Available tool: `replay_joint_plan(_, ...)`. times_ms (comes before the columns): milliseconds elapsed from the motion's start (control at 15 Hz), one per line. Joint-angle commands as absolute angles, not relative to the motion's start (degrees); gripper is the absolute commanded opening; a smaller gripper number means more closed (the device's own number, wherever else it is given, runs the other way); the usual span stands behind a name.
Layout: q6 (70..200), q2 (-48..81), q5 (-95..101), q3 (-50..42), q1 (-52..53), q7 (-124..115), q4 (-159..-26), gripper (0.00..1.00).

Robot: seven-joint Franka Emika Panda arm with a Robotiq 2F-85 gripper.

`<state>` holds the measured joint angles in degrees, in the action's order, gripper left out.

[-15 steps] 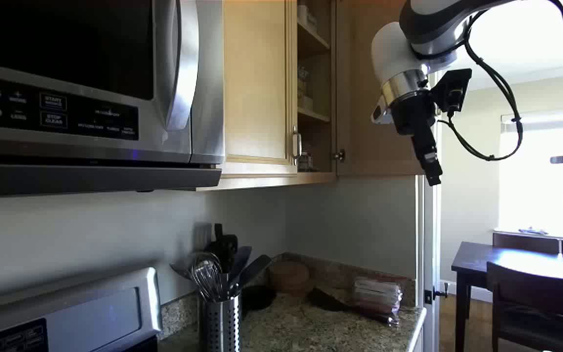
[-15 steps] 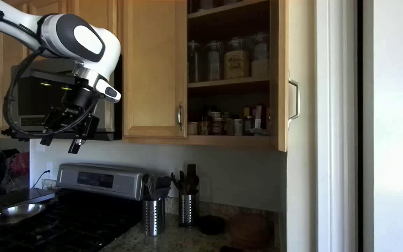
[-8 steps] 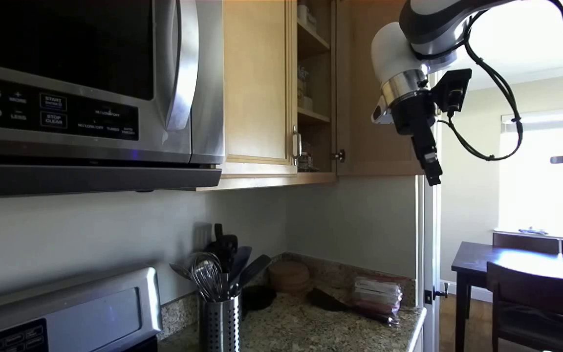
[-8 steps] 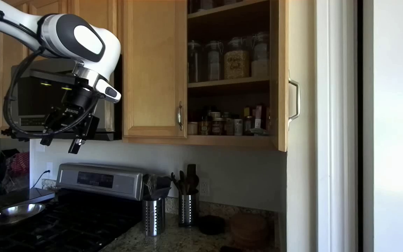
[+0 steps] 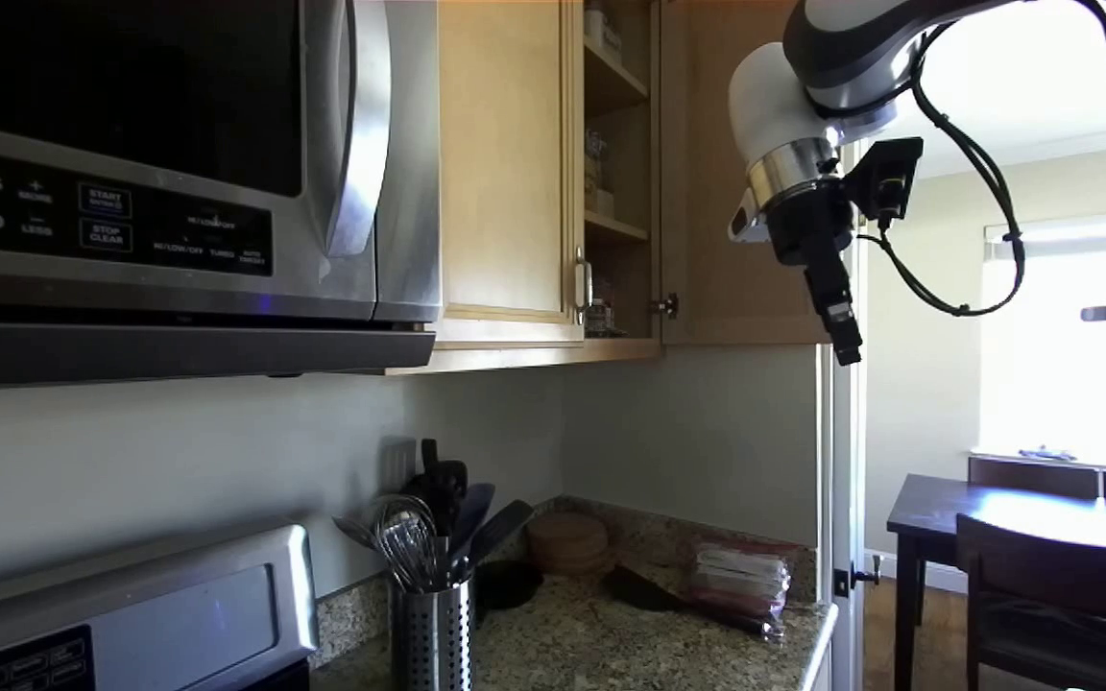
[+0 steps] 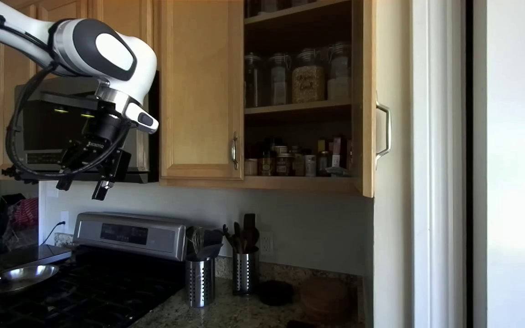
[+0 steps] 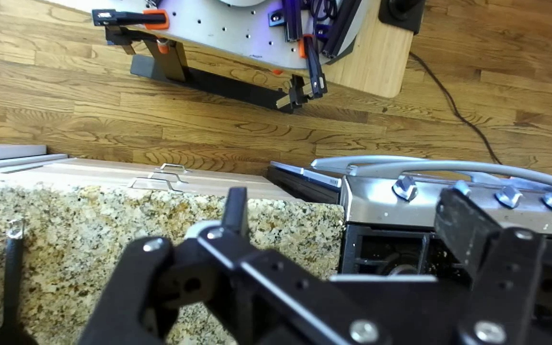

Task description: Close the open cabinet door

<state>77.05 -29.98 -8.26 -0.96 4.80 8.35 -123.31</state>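
Tool (image 6: 81, 189), black and two-fingered, gapes empty; I should round the tall tan wooden cabinet door (image 6: 366, 100) and push its outer face near the free edge.

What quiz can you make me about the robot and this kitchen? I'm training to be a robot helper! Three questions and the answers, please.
1. True or false: the end effector hangs apart from the open door.
2. Pick one. What shows on the shelves? A) shoes B) jars C) pans
3. Fill in the blank: the whisk stands in a holder with many small ____ in its side.

Key: 1. True. 2. B. 3. holes.
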Motion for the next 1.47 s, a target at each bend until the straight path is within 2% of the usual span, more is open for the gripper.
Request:
replay_joint_plan(0,82.4,-30.6,-6.9,-0.1,2.3,5.1,-125.5,1.00)
replay_joint_plan(667,102.0,-33.1,8.9,-3.6,-3.5,6.5,-132.8,1.00)
replay_joint_plan(1400,102.6,-30.1,8.0,-4.5,-3.5,5.8,-130.2,1.00)
